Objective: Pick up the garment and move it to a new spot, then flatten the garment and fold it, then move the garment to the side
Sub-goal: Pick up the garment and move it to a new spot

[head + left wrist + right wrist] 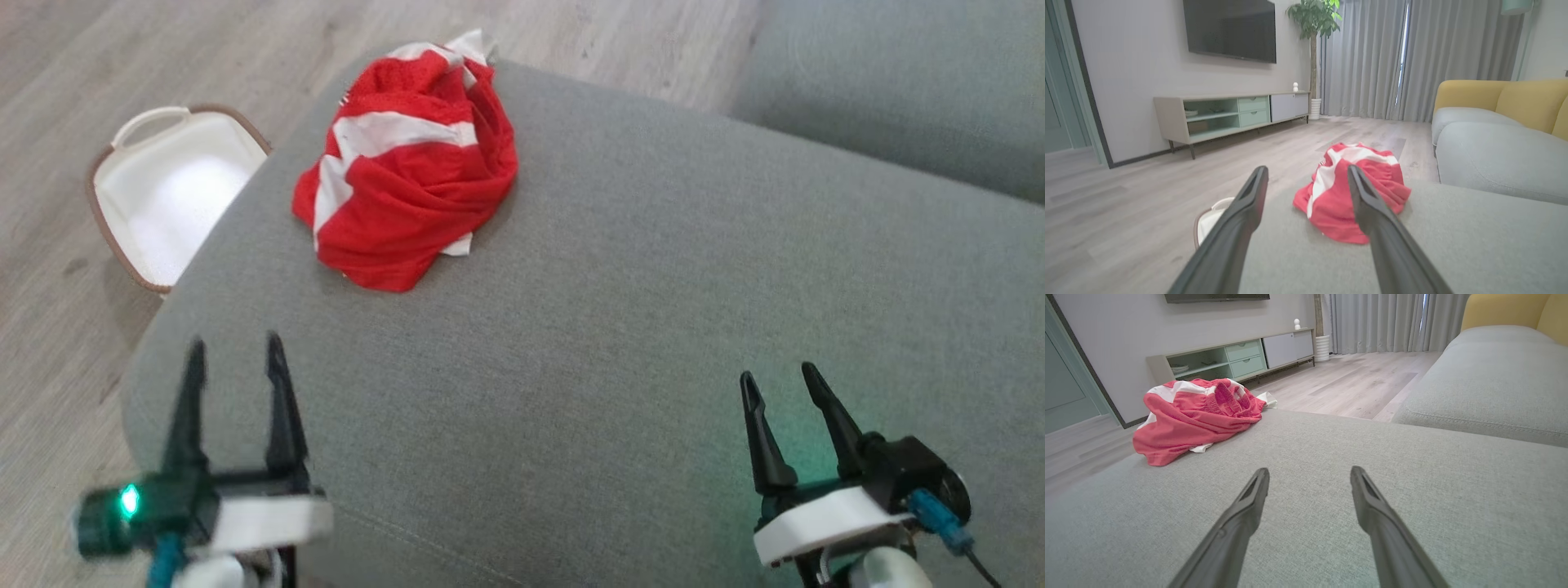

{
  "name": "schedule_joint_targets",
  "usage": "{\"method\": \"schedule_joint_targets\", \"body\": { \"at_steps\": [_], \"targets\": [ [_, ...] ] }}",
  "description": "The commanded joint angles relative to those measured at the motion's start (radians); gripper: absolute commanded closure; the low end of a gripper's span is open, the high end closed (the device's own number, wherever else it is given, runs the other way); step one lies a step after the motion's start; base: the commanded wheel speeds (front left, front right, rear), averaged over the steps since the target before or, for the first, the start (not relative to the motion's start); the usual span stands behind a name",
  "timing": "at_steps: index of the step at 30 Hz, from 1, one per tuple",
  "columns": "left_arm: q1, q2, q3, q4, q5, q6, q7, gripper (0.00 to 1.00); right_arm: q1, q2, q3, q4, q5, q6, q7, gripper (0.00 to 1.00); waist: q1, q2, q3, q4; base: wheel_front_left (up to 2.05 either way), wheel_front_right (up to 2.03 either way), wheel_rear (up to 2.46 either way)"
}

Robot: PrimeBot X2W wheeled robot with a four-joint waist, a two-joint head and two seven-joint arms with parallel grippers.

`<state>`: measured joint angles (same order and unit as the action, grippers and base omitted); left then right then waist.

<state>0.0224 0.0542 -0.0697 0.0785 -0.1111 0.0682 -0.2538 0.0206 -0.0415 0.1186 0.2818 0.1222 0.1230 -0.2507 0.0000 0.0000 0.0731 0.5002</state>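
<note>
Garment point(408, 171) pickup is the step in hand, and I judge it not yet begun: the red-and-white bundle lies untouched. My left pincer point(234, 343) hangs released, fingers spread and empty, over the near left edge of the grey sofa cushion point(612, 343). My right pincer point(777, 374) is likewise released and empty, over the near right part.

Outward from the left pincer, the garment sits crumpled in a heap near the cushion's far left edge, well apart from both pincers. Past that edge a white basket point(171, 196) stands on the wooden floor point(49, 343).

The next move, as I judge it, calls for reaching the left pincer forward, lowering it onto a raised fold, and clenching there before lifting.
</note>
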Motion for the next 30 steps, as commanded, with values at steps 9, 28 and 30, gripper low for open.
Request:
{"method": "schedule_joint_targets", "body": {
  "at_steps": [9, 28, 30],
  "targets": [
    [-0.486, 0.161, 0.046, -0.021, 0.048, -0.139, -0.008, 0.00, -0.108, -0.109, -0.003, -0.068, -0.061, 0.008, -0.011, 0.00, 0.0000, 0.0000, 0.218, -0.052, 0.00, 0.00, 0.00],
    [-1.132, 0.209, -0.292, 0.809, -0.259, -0.199, 0.421, 0.00, -0.155, -0.284, -0.030, -0.291, -0.089, 0.008, -0.011, 0.00, 0.0000, 0.0000, 0.414, -0.090, 0.00, 0.00, 0.00],
    [-1.138, 0.211, -0.314, 0.858, -0.305, -0.199, 0.439, 0.00, -0.161, -0.294, -0.030, -0.331, -0.085, 0.008, -0.011, 0.00, 0.0000, 0.0000, 0.428, -0.100, 0.00, 0.00, 0.00]
  ]
}}
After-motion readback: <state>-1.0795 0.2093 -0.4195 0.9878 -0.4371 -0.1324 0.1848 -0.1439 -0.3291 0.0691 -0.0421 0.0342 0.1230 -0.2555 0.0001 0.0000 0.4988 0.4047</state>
